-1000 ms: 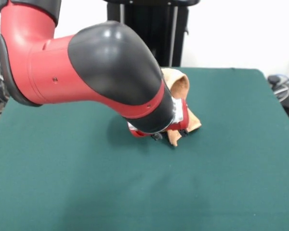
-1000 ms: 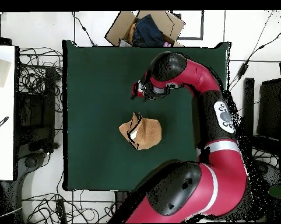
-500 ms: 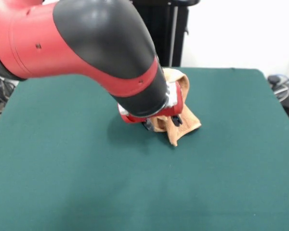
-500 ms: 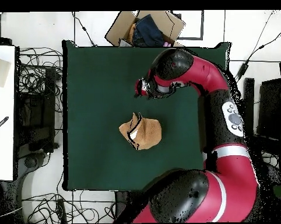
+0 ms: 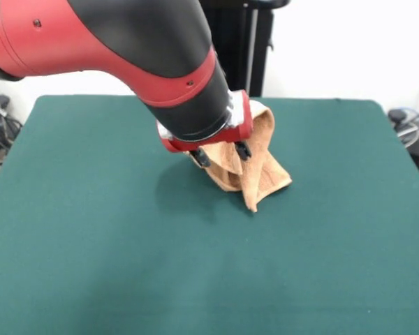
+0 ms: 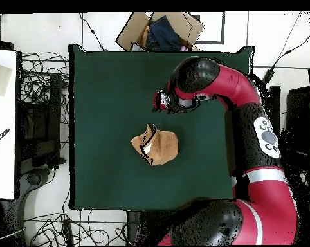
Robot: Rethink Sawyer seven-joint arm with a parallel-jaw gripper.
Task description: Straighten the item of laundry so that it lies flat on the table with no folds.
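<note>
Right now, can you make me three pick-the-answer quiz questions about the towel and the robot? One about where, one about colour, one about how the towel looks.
1. Where on the table is the towel?
A. near the middle
B. hanging off an edge
C. in a corner

2. What colour is the table's cover?
A. white
B. dark green
C. yellow

3. How is the towel lying?
A. spread flat
B. rolled into a neat tube
C. crumpled in a heap

Answers: 1 A, the overhead view shows green cloth all round it. 2 B, both views show dark green. 3 C, the front view shows folds standing up behind the gripper.
</note>
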